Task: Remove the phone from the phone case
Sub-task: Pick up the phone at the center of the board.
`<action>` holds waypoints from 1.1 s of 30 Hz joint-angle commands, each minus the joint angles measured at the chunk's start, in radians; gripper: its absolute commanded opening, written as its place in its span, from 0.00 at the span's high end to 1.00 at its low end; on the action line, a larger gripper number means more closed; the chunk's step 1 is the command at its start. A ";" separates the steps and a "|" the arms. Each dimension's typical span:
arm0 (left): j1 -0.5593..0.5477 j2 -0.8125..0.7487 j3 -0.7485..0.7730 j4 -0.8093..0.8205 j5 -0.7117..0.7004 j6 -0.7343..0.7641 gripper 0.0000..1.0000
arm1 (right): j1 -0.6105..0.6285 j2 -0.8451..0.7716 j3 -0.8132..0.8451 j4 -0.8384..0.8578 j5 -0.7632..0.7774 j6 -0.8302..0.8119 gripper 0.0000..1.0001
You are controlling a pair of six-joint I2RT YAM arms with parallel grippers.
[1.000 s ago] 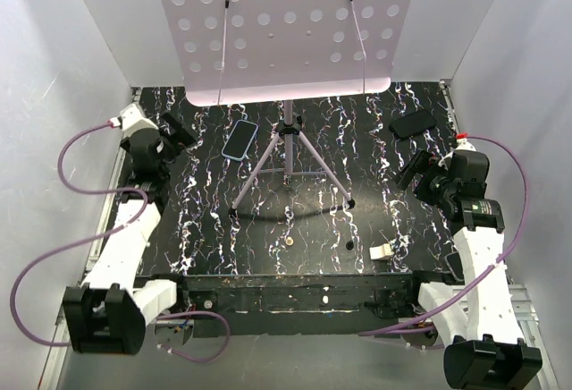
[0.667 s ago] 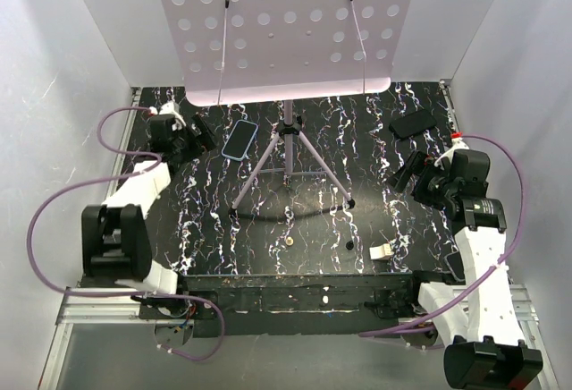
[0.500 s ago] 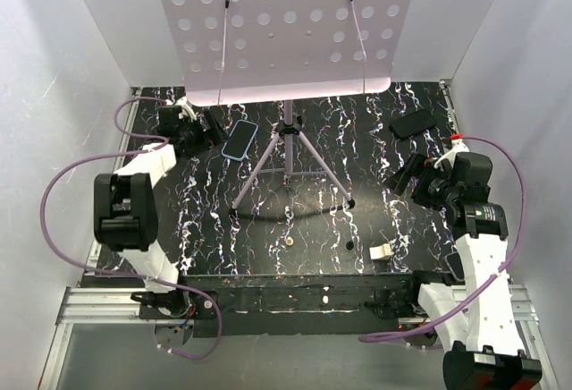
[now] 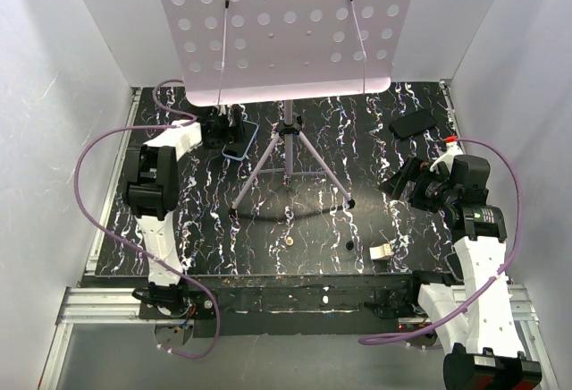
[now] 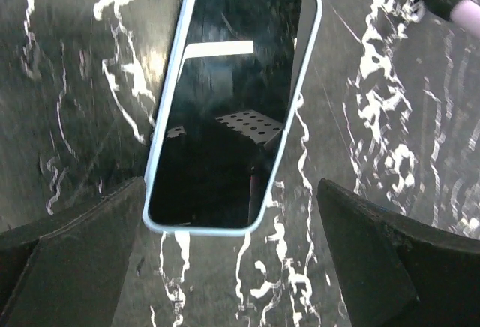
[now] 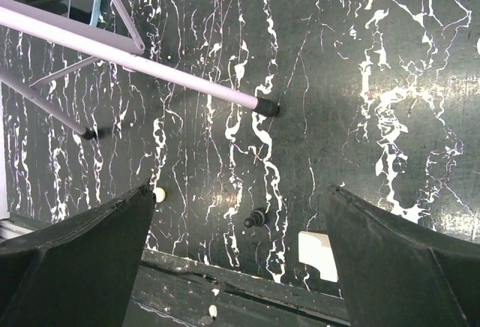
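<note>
Marbled black worktop [image 4: 206, 220] carries the phone [image 5: 225, 117] face-up inside its phone case [image 5: 201, 229]. The left hand [image 5: 231, 192] hangs spread astride one end, seemingly to grip; the right hand [image 4: 402, 175], also spread, hovers well apart.

I count one phone [image 5: 225, 109], sitting in one light blue phone case [image 5: 199, 229], at the far left of the table. One other black slab [image 4: 412, 124] lies at the far right. One perforated music stand [image 4: 286, 23] rises mid-table on three tripod legs [image 4: 255, 175]. Toward the near edge I see one small white block [image 4: 382, 252], one pale bead [image 4: 290, 241] and one small black knob [image 4: 349, 244]. I have two arms: one left arm [image 4: 156, 184] and one right arm [image 4: 478, 238].
</note>
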 commanded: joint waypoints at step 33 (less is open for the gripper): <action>-0.087 0.090 0.147 -0.489 -0.475 0.073 0.46 | 0.020 0.017 -0.017 0.039 -0.067 -0.006 0.00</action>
